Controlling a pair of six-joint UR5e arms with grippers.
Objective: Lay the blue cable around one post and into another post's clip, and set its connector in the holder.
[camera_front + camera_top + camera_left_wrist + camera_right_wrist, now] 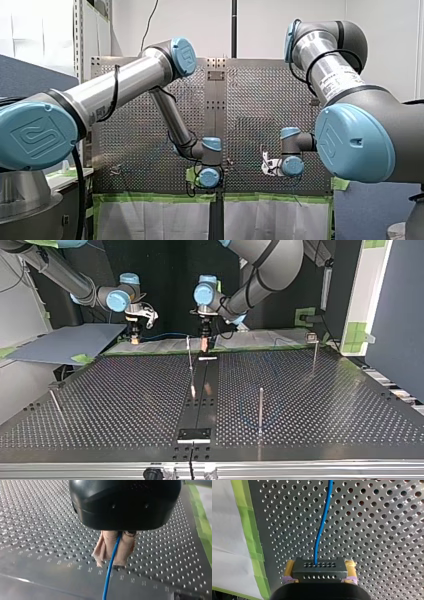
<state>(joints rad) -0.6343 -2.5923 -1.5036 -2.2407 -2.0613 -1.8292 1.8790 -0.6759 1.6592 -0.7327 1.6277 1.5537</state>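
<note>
Several posts dot the perforated table; green-taped edge.

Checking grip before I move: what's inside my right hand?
A black connector sits between the right hand's yellow pads, blue cable leaving it. The pad faces are covered by it.

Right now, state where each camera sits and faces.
Front view: behind and above the shoulders, over the table; my left arm and my right arm show.
Top view: across the table, facing both arms, sides crossed.
Left wrist view: wrist-mounted, along my left gripper, shut on the blue cable.
Right wrist view: wrist-mounted, along my right gripper, shut on the connector.
Both wrist views share the blue cable.
</note>
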